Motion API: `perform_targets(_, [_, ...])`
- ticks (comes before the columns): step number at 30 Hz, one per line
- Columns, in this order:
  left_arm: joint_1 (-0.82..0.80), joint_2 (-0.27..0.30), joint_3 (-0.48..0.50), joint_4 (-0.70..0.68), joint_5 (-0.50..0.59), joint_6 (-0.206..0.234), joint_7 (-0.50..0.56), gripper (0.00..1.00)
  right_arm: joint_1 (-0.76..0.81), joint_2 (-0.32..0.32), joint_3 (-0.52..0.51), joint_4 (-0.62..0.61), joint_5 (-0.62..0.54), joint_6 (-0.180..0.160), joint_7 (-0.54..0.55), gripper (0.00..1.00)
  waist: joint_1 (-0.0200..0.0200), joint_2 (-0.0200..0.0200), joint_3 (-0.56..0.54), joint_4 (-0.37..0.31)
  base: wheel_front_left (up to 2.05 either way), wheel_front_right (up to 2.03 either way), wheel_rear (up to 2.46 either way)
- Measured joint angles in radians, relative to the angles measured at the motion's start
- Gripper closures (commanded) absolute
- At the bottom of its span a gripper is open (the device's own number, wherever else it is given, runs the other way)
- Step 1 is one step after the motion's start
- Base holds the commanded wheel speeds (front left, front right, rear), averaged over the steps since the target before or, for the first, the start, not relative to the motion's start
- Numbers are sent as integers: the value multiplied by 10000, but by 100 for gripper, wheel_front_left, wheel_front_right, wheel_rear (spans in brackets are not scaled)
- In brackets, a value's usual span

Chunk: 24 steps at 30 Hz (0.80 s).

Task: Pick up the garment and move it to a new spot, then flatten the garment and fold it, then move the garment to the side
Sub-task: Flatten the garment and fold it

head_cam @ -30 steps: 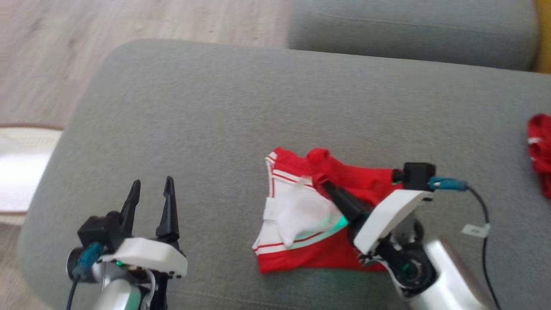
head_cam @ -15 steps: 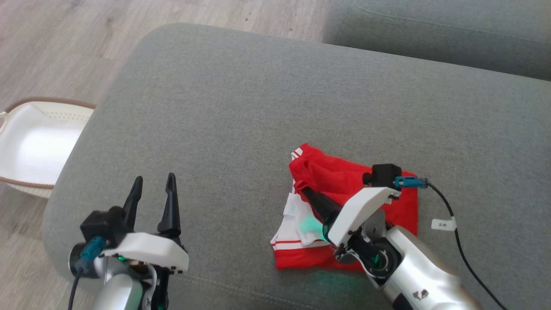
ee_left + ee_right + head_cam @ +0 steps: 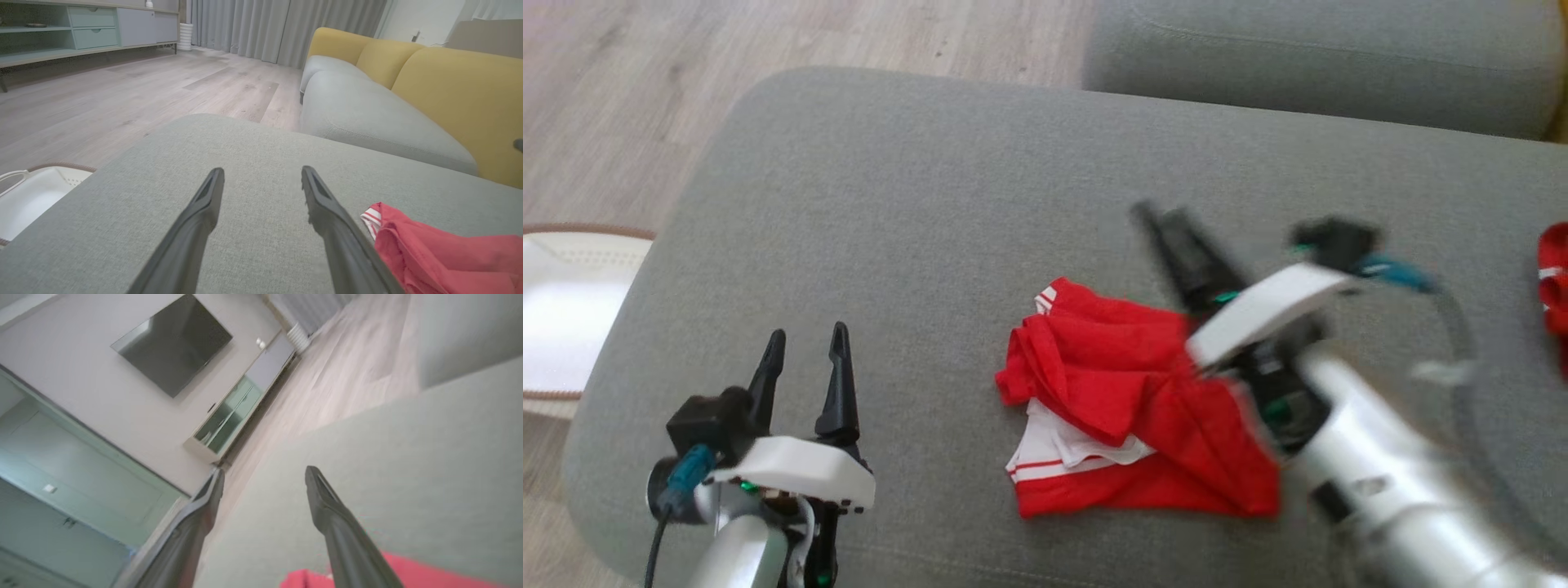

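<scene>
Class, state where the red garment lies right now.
In the head view the garment lies crumpled on the grey cushion, right of centre, with the left gripper to its left and the right gripper at its upper right.

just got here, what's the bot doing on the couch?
Folding a red-and-white garment on the grey cushion. The right gripper is open and clear of the garment, just beyond it, blurred with motion. The garment lies roughly folded over but rumpled. The left gripper is open and empty, off to the garment's left.
</scene>
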Motion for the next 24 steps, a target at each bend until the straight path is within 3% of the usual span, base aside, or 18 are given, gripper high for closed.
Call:
perform_targets(5, [27,6,56,-155,0,4,0,0,-20,-1868,-1005,-244,-1072,2,-545,0,0,0,-117,-226,0,0,0])
perform_targets(8, [59,0,71,-198,0,13,0,0,264,-2533,-1547,-217,-1716,2,-594,0,0,0,-151,-318,0,0,0])
perform_targets(12, [262,0,171,-257,0,15,0,0,1066,-2715,-1804,-65,-2840,2,-740,0,0,0,-143,-397,0,0,0])
perform_targets(16, [270,-4,234,-301,0,13,0,0,1592,-2449,-1925,-86,-3595,2,-859,0,0,0,-89,-444,0,0,0])
perform_targets(17, [270,-4,236,-303,0,13,0,0,1616,-2357,-1916,-104,-3804,2,-844,30,0,0,-71,-450,0,0,0])
perform_targets(19, [266,-8,238,-303,2,12,0,0,1614,-2119,-1891,-238,-4034,2,-681,100,0,0,-47,-446,0,0,0])
perform_targets(24, [226,-15,236,-301,2,-4,0,0,1615,-1350,-1446,-86,-4278,2,431,100,0,0,-7,-353,0,0,0])
